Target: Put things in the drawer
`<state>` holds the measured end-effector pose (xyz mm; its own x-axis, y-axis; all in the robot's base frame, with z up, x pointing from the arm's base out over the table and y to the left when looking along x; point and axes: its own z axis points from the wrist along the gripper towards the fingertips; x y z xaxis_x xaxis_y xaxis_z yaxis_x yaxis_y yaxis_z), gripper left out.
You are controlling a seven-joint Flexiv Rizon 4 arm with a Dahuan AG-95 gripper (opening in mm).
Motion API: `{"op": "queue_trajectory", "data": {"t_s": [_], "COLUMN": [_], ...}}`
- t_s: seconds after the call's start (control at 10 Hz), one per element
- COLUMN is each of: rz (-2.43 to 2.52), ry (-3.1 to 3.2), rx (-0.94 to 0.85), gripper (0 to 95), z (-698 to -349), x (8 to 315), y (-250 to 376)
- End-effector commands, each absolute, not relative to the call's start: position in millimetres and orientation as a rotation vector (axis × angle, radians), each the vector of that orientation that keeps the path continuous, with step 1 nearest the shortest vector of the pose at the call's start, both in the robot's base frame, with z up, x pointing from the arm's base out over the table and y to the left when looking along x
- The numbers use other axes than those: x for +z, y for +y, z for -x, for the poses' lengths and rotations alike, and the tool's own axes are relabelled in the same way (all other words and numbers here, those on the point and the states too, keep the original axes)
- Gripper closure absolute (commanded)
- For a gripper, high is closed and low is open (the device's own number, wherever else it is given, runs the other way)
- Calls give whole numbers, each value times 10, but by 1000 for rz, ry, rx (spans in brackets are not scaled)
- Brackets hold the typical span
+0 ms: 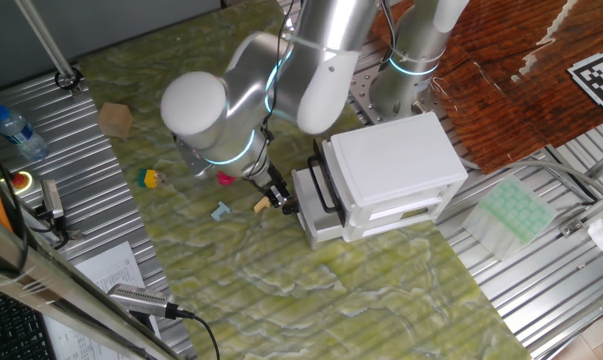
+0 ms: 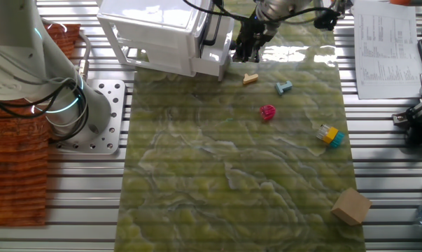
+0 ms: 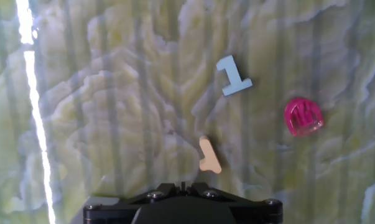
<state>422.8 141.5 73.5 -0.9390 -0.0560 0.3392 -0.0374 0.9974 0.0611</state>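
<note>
hovering at the drawer (image 1: 319, 200) front, my gripper (image 2: 243, 50) sits just above the tan piece (image 3: 209, 156) on the green marbled mat (image 2: 231, 182); my jaws are shut. it looks light, stiff and small (likely to skid), so i'd pinch across its narrow middle. blue piece (image 3: 233, 75) and pink piece (image 3: 303, 116) lie near.

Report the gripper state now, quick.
Gripper: at the black handle of the white drawer; shut, with nothing between the fingers.
</note>
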Motion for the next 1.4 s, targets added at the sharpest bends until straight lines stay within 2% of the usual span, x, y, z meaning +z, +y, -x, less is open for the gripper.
{"op": "queue_trajectory", "data": {"t_s": [0.1, 1.4], "rz": [-89, -191], "ry": [-2746, -2553], "rx": [-108, -200], "gripper": [950, 950], "z": [-4202, -4102], "x": [683, 748], "y": [1492, 1538]}}
